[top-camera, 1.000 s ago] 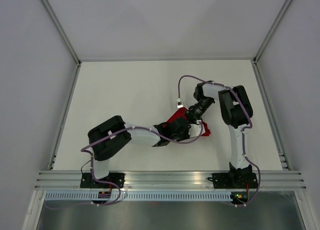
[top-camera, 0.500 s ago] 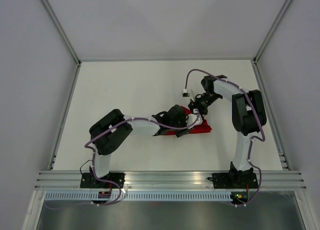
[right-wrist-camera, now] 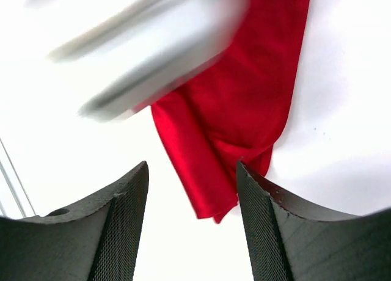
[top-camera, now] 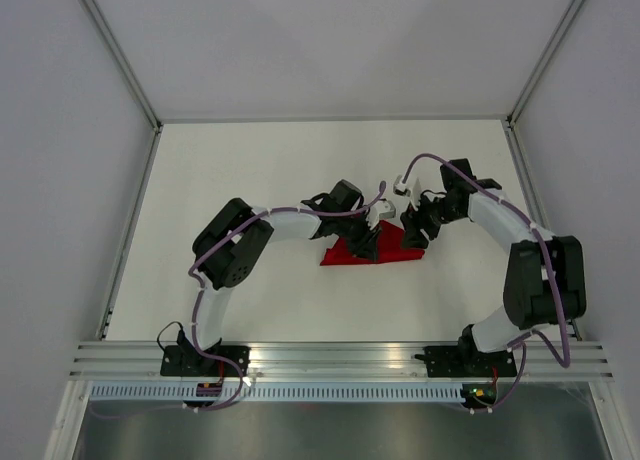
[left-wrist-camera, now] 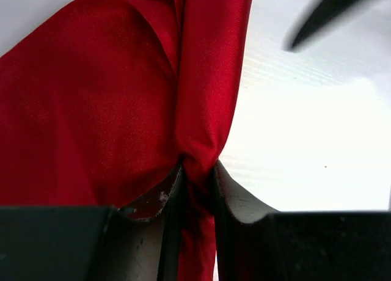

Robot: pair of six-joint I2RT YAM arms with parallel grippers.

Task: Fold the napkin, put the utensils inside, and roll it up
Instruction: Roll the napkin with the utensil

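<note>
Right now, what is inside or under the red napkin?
Only white table shows around the napkin. The left gripper pinches a fold, and the cloth hides whatever lies within its layers or beneath it.

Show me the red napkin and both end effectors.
napkin (top-camera: 395, 250), top view, flat red middle.
left end effector (left-wrist-camera: 197, 180), left wrist view, between fingertips pinching napkin.
right end effector (right-wrist-camera: 191, 186), right wrist view, between open fingertips.

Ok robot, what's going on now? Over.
Left gripper shut on napkin. Right gripper open, over napkin's corner. No utensils in view.
</note>
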